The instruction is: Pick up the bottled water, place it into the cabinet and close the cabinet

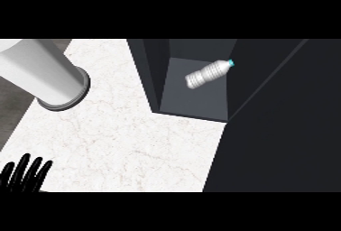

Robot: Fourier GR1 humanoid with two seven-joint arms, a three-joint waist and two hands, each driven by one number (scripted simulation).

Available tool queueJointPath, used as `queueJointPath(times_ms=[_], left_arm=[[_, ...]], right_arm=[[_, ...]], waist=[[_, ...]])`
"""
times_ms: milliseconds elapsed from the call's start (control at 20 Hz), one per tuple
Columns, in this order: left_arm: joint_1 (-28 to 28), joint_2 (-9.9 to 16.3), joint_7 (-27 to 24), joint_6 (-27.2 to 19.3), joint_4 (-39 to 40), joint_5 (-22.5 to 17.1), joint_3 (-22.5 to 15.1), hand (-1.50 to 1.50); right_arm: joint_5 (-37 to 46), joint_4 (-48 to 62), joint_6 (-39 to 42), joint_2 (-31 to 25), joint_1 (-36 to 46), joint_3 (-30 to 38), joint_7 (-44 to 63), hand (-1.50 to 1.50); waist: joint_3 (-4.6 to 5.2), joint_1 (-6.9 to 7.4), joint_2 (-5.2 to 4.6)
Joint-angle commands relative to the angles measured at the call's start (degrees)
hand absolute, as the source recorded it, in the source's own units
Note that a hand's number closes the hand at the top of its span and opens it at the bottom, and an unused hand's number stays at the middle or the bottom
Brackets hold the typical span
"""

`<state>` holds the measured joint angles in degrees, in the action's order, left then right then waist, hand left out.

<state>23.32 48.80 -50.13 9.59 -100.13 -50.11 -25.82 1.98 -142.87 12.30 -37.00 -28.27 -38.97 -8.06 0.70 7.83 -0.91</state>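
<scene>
The counter [133, 131] is white marble with faint veins; a dark strip of floor shows along its left edge; a white-grey cylinder stands at the upper left; the left robot hand [25, 175] rests at the lower left, fingers straight and up, holding nothing; far up and to its right the cabinet [200, 90] stands open, with the bottle [208, 74] lying tilted inside; the dark door [286, 126] fills the right.

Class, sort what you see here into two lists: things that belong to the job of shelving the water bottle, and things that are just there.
Belongs to the job:
bottled water, lying tilted inside the cabinet
cabinet, dark
cabinet door, open

Just there:
left hand, resting at the lower left edge, fingers up
white-grey cylinder at upper left
marble counter
</scene>
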Motion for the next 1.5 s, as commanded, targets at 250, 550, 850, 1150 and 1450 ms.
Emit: queueJointPath(times_ms=[250, 550, 850, 1150, 1450], left_arm=[[1.5, 3.4, -1.0, 3.8, 0.2, -1.0, 2.5, -1.50], [0.5, 4.2, -1.4, 5.3, 1.3, -1.0, 3.9, -1.50], [0.5, 5.7, -0.7, 5.9, 0.6, -1.9, 5.3, -1.50], [0.3, 5.5, -0.8, 7.5, 0.3, -2.6, 5.7, -1.50], [-0.4, 6.7, 0.6, 8.4, 0.8, -3.9, 6.9, -1.50]], right_arm=[[-0.4, 1.3, 2.5, 4.4, 13.8, -6.2, 13.6, 1.50], [-3.6, 3.3, 1.0, 8.5, 16.0, -5.7, 15.9, 1.50], [-7.3, 5.2, -1.0, 12.2, 16.4, -2.9, 17.9, 1.50], [-14.2, 11.5, -2.8, 18.6, 19.6, -1.5, 20.8, 1.50], [-24.0, 19.6, -0.7, 23.2, 27.0, 1.4, 24.3, 1.50]], waist=[[0.26, 2.40, -0.57], [0.50, 2.54, -1.18], [0.27, 2.99, -1.78], [0.09, 3.78, -2.30], [-0.16, 3.85, -2.45]])
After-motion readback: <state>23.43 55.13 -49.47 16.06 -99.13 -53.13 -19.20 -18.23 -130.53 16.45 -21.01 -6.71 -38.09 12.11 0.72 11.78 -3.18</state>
